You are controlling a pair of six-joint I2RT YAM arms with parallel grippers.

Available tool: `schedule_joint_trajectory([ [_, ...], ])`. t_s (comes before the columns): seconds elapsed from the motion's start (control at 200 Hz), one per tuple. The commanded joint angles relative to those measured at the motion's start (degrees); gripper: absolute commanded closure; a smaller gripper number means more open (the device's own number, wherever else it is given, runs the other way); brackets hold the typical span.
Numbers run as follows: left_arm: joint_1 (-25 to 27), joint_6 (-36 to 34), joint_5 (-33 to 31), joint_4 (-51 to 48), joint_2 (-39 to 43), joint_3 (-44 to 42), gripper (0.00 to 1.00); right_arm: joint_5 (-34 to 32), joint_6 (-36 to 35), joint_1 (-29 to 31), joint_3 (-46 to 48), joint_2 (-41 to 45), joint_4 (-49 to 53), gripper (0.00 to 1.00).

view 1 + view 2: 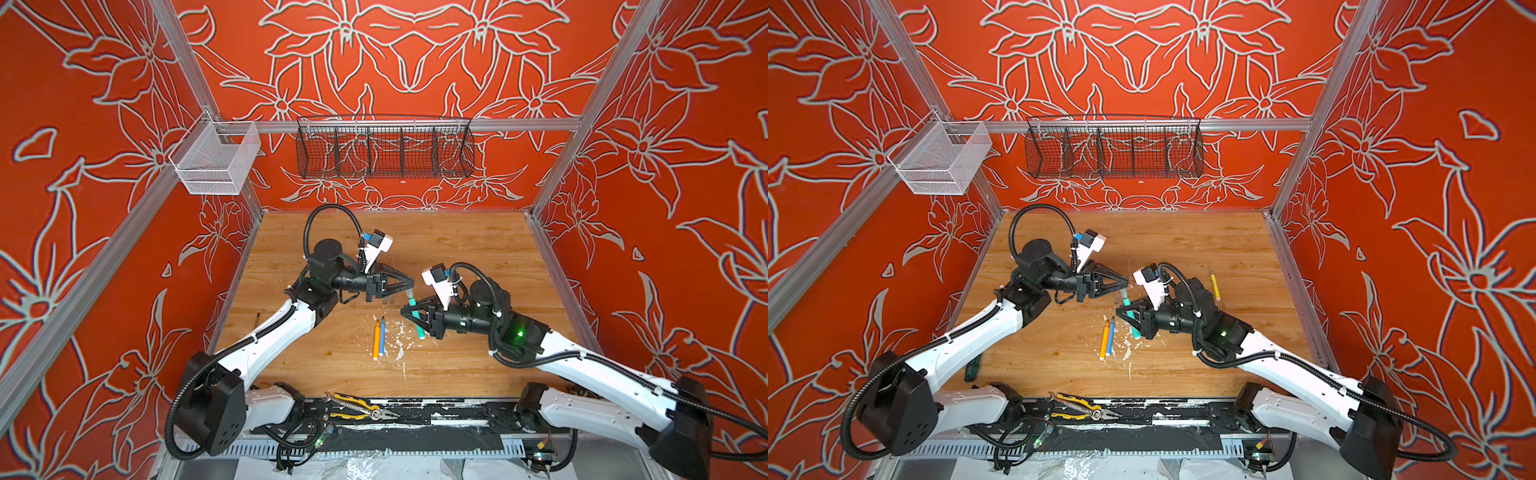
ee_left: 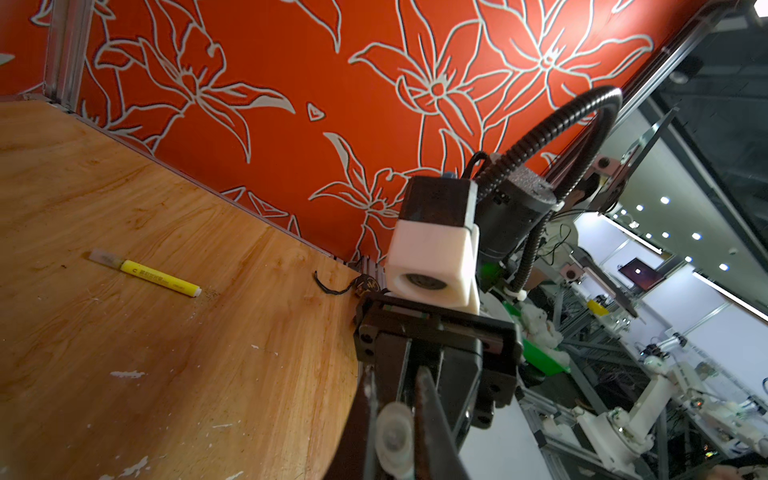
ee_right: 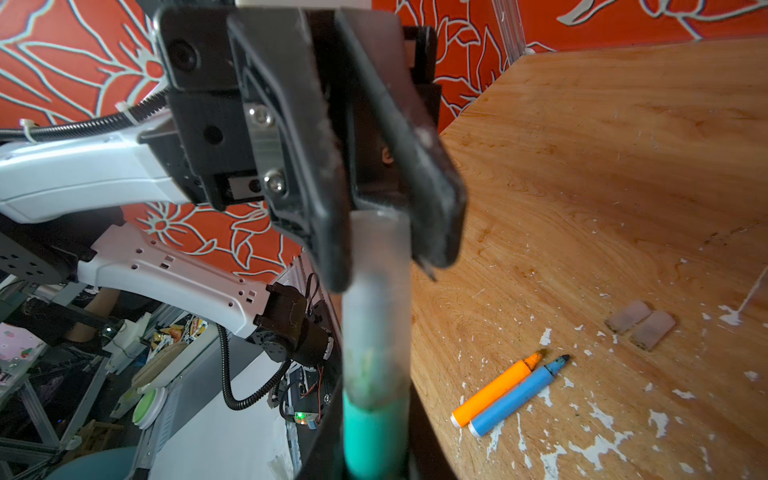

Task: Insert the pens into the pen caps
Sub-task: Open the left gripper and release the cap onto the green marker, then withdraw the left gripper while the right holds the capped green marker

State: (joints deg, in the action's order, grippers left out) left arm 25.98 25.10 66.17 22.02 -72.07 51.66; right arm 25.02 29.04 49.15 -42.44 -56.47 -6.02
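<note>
While my left jaws pinch shut on a clear cap (image 3: 376, 257) and my right jaws clamp the green pen (image 3: 374, 432) whose tip sits inside it, the orange pen (image 1: 376, 340) and blue pen (image 1: 382, 337) lie side by side on the surface (image 1: 457, 365) nearby, the yellow pen (image 1: 1214, 286) well apart.

We see bright, even light in both top views, perhaps from overhead, with soft shadows on the wooden table (image 1: 478, 249) and walls (image 1: 83, 208) bowing at the edges. In the right wrist view the green pen (image 3: 374, 432) and clear cap (image 3: 376, 299) blur near the lens.
</note>
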Motion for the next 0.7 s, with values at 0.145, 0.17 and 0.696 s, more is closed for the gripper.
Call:
schedule_joint_trajectory([
  [0.145,2.3,-9.8,4.1,-14.4,0.4,-0.4,1.0,-6.1,1.2,-2.1,-2.0,1.7,-10.8,1.0],
  [0.17,2.4,-9.9,4.4,-14.7,0.2,-0.2,1.0,-6.5,1.2,-2.1,-1.8,1.9,-10.8,1.0],
  [0.696,5.0,-14.1,5.2,-20.0,-0.4,1.3,1.0,-7.9,0.0,-3.0,-1.0,3.7,-9.2,1.0],
])
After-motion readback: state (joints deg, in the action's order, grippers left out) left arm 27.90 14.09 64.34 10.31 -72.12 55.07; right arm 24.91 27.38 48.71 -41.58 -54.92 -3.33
